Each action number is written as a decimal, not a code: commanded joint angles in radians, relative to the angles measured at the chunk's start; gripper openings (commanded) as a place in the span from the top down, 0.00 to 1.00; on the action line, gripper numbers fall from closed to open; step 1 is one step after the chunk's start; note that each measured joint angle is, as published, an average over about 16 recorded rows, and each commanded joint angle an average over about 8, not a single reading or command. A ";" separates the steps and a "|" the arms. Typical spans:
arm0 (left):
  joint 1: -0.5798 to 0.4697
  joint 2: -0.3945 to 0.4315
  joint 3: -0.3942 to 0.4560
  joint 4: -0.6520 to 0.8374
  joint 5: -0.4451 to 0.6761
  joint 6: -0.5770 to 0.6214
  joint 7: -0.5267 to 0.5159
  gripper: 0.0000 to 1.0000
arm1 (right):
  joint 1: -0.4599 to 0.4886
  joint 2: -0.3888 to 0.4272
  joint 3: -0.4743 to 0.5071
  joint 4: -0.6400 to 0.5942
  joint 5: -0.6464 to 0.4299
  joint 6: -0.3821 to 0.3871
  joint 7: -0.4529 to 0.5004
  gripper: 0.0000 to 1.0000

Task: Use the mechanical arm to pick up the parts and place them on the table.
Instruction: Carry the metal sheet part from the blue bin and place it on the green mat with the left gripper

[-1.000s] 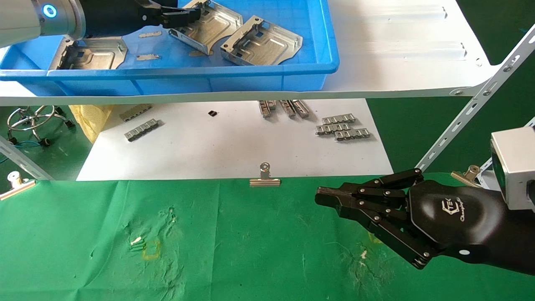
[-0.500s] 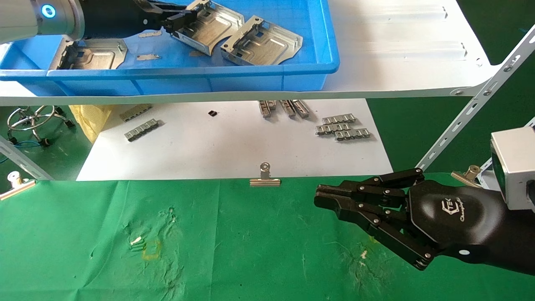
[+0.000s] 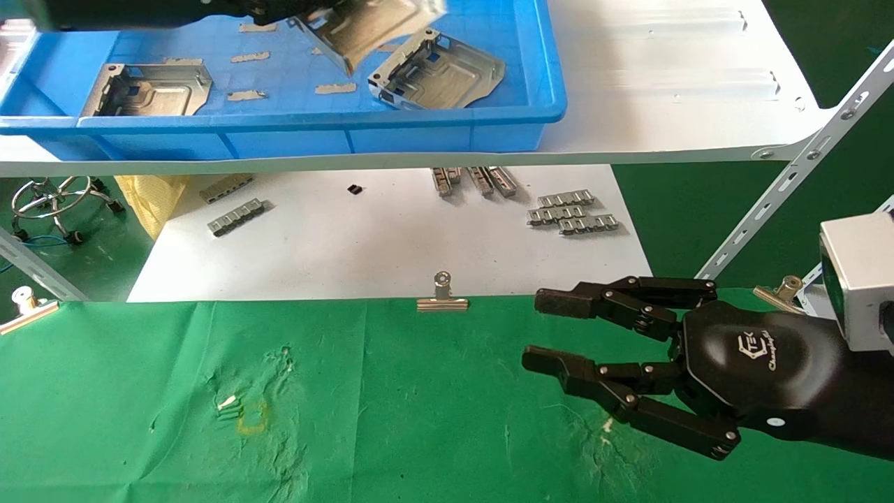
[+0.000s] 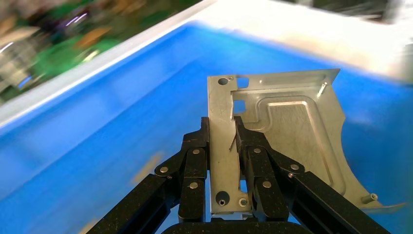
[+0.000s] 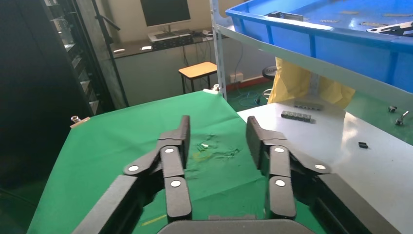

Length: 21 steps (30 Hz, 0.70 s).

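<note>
Green tabletop point(image 3: 391, 419): wrinkled cloth fills the 6 o'clock half of the head view, with a yellow mark at 7 o'clock.
White shelf point(image 3: 663, 84): runs across the 12 o'clock part, a blue tray point(image 3: 293, 133) standing on it from 10 to 12 o'clock.
Left gripper point(image 3: 279, 10): at the 12 o'clock edge over the tray, mostly cut off, clamped on a lifted metal plate point(image 3: 370, 28).
Other plates in head view: one point(image 3: 436, 73) lies in the tray just beside the held one, another point(image 3: 150, 89) lies at 10 o'clock in the tray.
Lower white board point(image 3: 391, 244): at centre below the shelf, with small grey strips point(image 3: 573, 212) toward 2 o'clock of it and a binder clip point(image 3: 442, 297) on its near edge.
Right gripper point(image 3: 552, 332): at 4 o'clock above the green cloth, fingers spread apart, holding nothing.

Left wrist view, gripper: the black fingers point(image 4: 195, 165) at 6 o'clock press both sides of the plate's point(image 4: 287, 136) folded rim, so the grip is closed on it.
Left wrist view, plate: stands at centre toward 3 o'clock, clear of the blue tray floor point(image 4: 112, 131) behind it.

Right wrist view, gripper: the two finger sets point(image 5: 170, 161) at 6 o'clock stand well apart, with green cloth point(image 5: 122, 146) between and beyond them.
Right wrist view, tray: the blue tray point(image 5: 316, 41) sits on the shelf at 1 o'clock.
</note>
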 commanded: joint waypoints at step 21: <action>0.520 -0.473 0.191 -0.639 -0.373 0.224 0.312 1.00 | 0.000 0.000 0.000 0.000 0.000 0.000 0.000 0.00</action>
